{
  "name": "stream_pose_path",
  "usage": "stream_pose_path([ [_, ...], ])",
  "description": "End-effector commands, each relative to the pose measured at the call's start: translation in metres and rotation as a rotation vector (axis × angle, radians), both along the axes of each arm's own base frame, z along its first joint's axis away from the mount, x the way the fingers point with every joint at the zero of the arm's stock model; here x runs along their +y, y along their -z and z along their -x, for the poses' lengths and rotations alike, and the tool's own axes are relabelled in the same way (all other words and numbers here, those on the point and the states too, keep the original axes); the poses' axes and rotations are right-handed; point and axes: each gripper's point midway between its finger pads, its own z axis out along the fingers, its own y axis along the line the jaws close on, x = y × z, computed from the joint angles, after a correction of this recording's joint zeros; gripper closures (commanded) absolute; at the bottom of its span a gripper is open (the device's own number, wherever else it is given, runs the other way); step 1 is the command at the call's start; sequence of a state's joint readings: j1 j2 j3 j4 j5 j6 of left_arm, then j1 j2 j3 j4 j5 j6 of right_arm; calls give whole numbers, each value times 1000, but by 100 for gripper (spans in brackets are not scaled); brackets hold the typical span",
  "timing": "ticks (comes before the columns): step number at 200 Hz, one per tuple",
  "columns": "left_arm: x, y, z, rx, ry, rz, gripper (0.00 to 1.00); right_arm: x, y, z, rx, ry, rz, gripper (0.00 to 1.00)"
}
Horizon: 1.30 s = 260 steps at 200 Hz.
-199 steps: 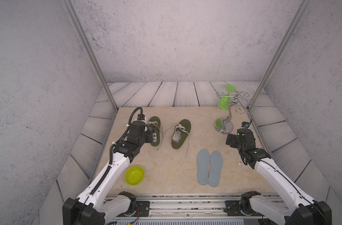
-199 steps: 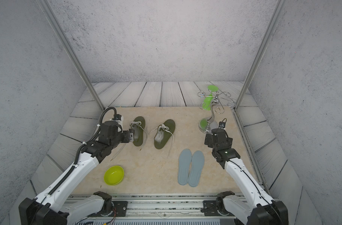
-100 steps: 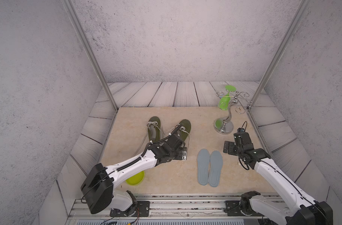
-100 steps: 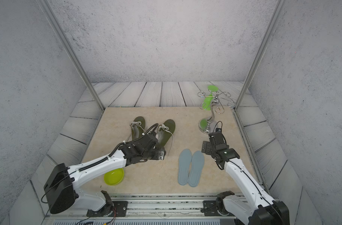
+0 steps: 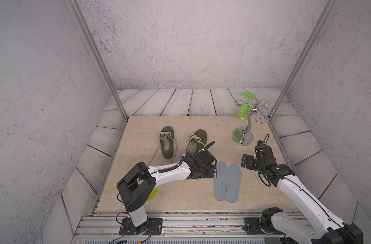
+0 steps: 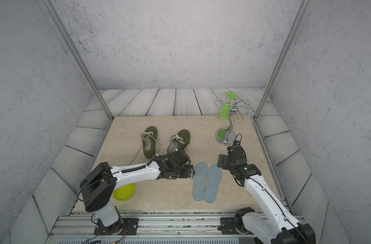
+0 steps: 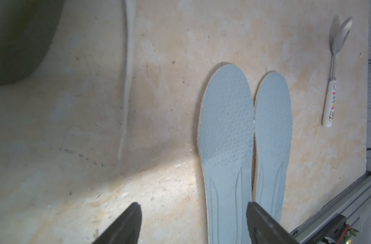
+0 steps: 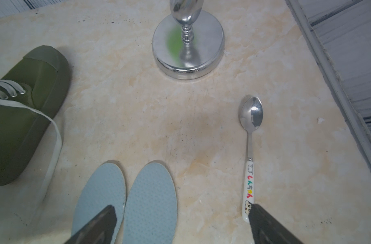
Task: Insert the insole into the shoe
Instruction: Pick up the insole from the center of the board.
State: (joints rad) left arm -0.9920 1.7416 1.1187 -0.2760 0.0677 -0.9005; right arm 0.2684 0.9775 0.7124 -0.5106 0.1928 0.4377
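Two pale blue insoles lie side by side on the beige mat, the left insole (image 5: 220, 181) (image 7: 226, 126) and the right insole (image 5: 233, 183) (image 8: 150, 194). Two olive green shoes with white laces stand behind them, one shoe (image 5: 167, 143) to the left and the other shoe (image 5: 196, 141) (image 8: 17, 126) partly behind my left arm. My left gripper (image 5: 214, 171) (image 7: 193, 206) is open and low at the left insole's outer edge, one finger over that insole, holding nothing. My right gripper (image 5: 245, 161) (image 8: 183, 207) hangs open and empty above the insoles' toe end.
A chrome stand (image 5: 243, 137) with a green glass (image 5: 243, 109) hanging on it stands at the back right. A spoon (image 8: 250, 147) with a white printed handle lies right of the insoles. A yellow-green bowl (image 6: 124, 191) sits at the front left under my left arm.
My left arm has swung from beside the left shoe across to the insoles, and its jaws have narrowed a little. My right gripper has shifted slightly towards the insoles.
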Motion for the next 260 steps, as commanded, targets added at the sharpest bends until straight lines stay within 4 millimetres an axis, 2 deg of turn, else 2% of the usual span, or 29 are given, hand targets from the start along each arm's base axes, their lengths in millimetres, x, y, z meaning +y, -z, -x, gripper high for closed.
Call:
stream_pose_path([
  [1, -18, -5, -2, 1, -9, 40, 23, 5, 0, 0, -18, -1, -40, 1],
  [30, -23, 4, -3, 13, -25, 58, 29, 5, -1, 1, -17, -3, -37, 1],
  [60, -33, 14, -3, 47, -19, 76, 41, 6, -2, 1, -21, -10, -45, 1],
  [80, -39, 21, -3, 76, -37, 106, 44, 7, -1, 2, -17, -14, -50, 1],
  [154, -41, 38, -2, 106, -44, 88, 62, 9, 1, 2, -15, -19, -55, 1],
  [234, -41, 50, 1, 131, -35, 63, 64, 11, 0, -1, -11, -28, -58, 1],
  [260, -41, 54, 2, 142, -36, 65, 69, 11, 1, -2, -8, -30, -55, 1],
])
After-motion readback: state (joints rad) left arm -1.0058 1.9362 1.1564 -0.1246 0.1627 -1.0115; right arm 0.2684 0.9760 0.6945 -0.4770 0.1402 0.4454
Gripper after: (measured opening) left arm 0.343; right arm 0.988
